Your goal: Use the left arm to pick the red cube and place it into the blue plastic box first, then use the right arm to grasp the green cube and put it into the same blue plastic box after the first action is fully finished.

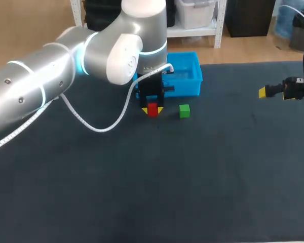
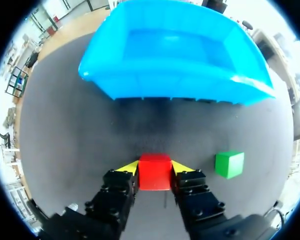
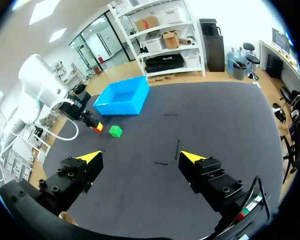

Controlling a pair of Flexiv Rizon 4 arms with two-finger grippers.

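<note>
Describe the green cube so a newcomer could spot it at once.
Start at the blue plastic box on the dark table. Just in front of it sit two small cubes. The green cube lies free, apart from the red cube held between the left tool's yellow tips.

A dark, flat table (image 1: 142, 192) is seen here, nothing fancy. Three things are set directly on it. The red cube (image 2: 154, 172) is sat right between the fingers of the left gripper (image 2: 155, 169) and is touched by both yellow tips. The green cube (image 2: 229, 164) is found just off to that gripper's right, clear of it. The blue plastic box (image 2: 175, 75) is parked straight ahead of the gripper, open side up, past a strip of bare tabletop.
</note>
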